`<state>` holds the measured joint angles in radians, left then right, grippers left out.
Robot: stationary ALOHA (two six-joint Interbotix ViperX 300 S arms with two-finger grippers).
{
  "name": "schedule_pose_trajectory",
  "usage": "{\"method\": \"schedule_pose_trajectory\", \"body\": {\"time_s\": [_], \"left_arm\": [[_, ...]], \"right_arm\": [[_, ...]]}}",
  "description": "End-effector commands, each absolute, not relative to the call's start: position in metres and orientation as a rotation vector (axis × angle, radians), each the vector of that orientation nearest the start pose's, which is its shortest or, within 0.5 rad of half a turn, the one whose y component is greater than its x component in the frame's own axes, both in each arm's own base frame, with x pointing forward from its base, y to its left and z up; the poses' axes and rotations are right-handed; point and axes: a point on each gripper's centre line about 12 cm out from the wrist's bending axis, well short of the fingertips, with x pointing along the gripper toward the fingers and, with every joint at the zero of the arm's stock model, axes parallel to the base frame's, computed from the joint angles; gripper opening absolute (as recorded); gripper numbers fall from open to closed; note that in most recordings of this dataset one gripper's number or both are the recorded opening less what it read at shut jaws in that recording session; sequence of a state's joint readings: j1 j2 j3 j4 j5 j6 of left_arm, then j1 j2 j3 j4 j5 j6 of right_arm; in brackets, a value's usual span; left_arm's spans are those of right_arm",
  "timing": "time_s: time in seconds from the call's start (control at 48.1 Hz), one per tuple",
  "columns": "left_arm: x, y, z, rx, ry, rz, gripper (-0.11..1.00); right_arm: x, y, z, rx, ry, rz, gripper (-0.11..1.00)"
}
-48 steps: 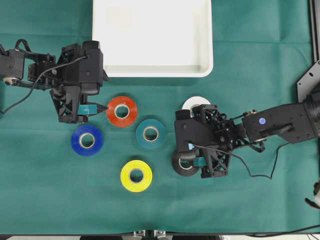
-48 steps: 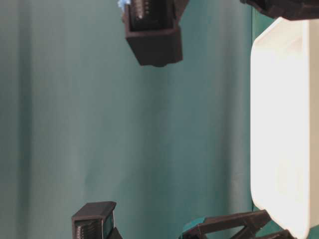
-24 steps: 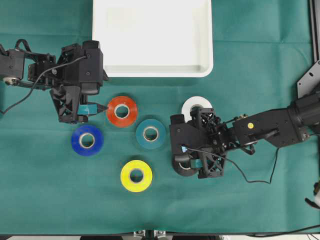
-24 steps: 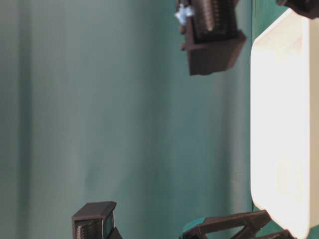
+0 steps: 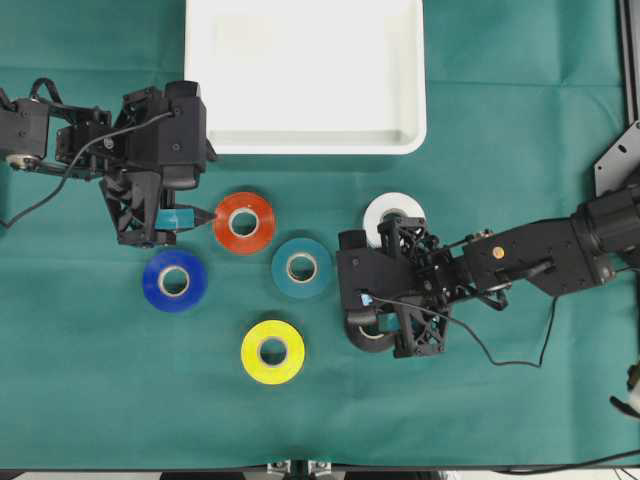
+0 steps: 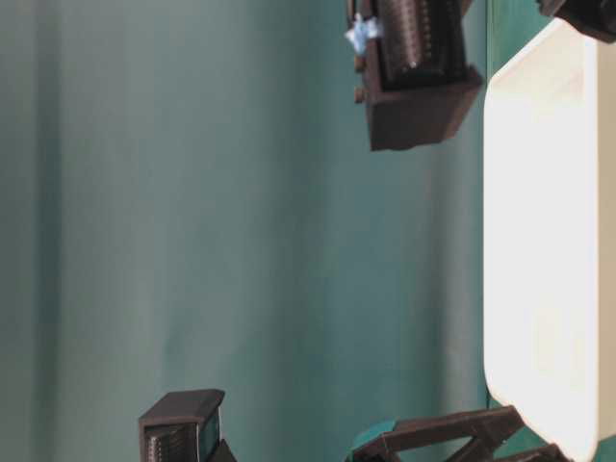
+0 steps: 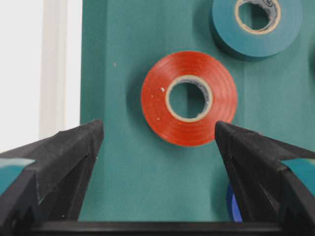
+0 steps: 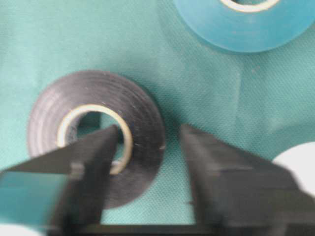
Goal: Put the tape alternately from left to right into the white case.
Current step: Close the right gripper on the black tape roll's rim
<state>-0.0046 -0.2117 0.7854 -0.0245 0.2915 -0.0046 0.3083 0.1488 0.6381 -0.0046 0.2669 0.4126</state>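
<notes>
Black tape [image 8: 93,142]: we're straddling its wall with right gripper [image 8: 147,147], jaws narrowing, not yet pinching; left gripper [image 7: 157,147] gaping before red-orange roll [image 7: 189,98].

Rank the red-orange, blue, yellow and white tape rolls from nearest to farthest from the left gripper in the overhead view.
From the left gripper:
1. Red-orange roll, right beside the fingertips.
2. Blue roll, just below.
3. Yellow roll, lower right.
4. White roll, far right, by the right arm.

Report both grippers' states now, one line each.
Left gripper: open, holding nothing, red-orange roll ahead.
Right gripper: jaws straddle the black roll's wall; grip cannot be told.
</notes>
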Motion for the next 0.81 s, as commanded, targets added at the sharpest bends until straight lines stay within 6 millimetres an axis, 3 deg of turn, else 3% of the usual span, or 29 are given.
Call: {"method": "schedule_pose_trajectory", "body": {"time_s": [0.0,0.083,0.478,0.789], "left_arm": [[0.329,-0.002,0.190,-0.030,0.831,0.002,0.56],[0.329,-0.003,0.190,-0.030,0.831,0.000,0.56],[0.328,-0.003,0.190,-0.030,0.833,0.000,0.56],[0.328,-0.003,0.190,-0.040,0.833,0.005,0.56]], "right_arm": [[0.362,0.114,0.110,0.214,1.048,0.067,0.42],[0.363,0.114,0.111,0.215,1.044,0.068,0.28],[0.365,0.115,0.125,0.222,1.014,0.076,0.28],[0.360,0.113,0.180,0.235,0.898,0.108,0.28]]}}
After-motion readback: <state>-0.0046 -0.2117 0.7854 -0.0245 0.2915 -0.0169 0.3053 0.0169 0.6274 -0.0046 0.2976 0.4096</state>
